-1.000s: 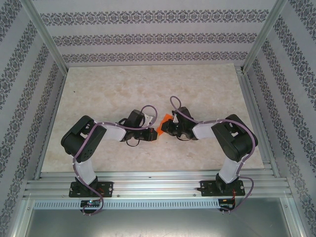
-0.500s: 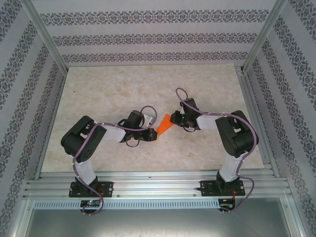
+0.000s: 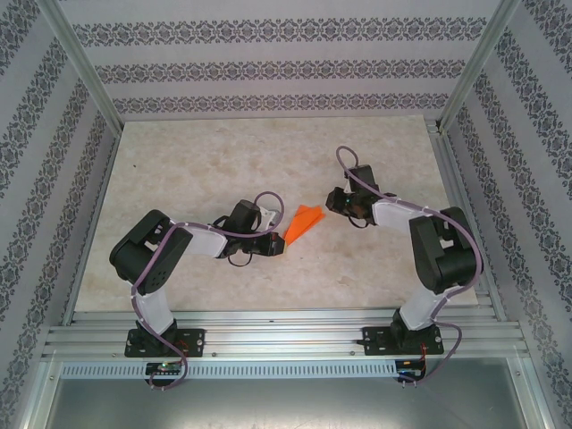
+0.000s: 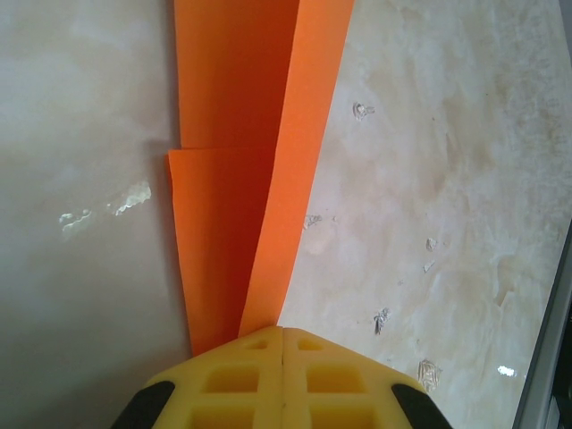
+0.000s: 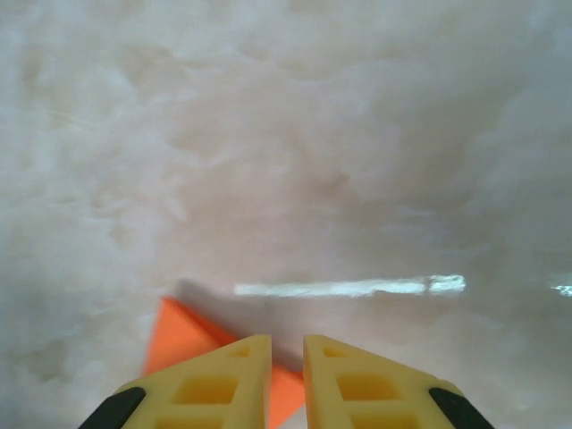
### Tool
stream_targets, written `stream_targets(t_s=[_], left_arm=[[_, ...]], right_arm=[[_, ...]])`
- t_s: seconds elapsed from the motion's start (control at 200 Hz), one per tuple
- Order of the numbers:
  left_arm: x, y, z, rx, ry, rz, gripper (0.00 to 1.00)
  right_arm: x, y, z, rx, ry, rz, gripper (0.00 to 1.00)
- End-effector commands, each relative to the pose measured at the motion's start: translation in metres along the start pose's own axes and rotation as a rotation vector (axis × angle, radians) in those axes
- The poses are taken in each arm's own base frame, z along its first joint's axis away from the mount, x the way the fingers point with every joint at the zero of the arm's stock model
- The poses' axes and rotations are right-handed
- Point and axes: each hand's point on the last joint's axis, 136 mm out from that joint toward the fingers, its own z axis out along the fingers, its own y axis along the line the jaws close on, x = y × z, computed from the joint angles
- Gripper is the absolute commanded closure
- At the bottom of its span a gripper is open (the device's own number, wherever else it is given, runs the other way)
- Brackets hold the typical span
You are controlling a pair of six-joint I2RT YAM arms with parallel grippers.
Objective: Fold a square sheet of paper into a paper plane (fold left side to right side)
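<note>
Now our left gripper holds its yellow jaws pressed together on the narrow tip of the bright orange, layered paper plane, which widens ahead of them on the pale marbled table. Our right gripper stands slightly parted and grips nothing; an orange corner lies just left of its fingertips.

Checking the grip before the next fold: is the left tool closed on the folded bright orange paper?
Yes, the left tool pinches the narrow end of the folded bright orange paper.
</note>
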Motion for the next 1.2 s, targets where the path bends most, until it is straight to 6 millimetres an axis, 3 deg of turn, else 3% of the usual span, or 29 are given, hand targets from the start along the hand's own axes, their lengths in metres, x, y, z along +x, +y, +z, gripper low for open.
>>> stream_targets(t_s=[0.0,0.205,0.34,0.58,0.789,1.009,1.194], left_arm=[[0.052,0.027,0.001,-0.099,0.154,-0.117,1.00],[0.050,0.025,0.000,-0.096,0.153,-0.116,1.00],[0.050,0.025,0.000,-0.094,0.151,-0.114,1.00],[0.049,0.023,-0.003,-0.096,0.151,-0.111,1.00],[0.059,0.028,-0.012,-0.118,0.163,-0.127,1.00],[0.081,0.035,-0.022,-0.129,0.185,-0.151,1.00],[0.098,0.042,-0.029,-0.156,0.195,-0.173,1.00]], right_arm=[[0.023,0.036,-0.015,-0.116,0.011,0.011,0.82],[0.061,0.068,0.003,-0.217,0.063,0.076,0.82],[0.073,0.072,0.022,-0.209,0.105,0.073,0.82],[0.094,0.035,0.046,-0.038,0.169,0.058,0.82],[0.107,0.002,0.051,0.076,0.205,0.067,0.82],[0.106,-0.010,0.050,0.095,0.211,0.078,0.82],[0.102,-0.006,0.049,0.073,0.206,0.073,0.82]])
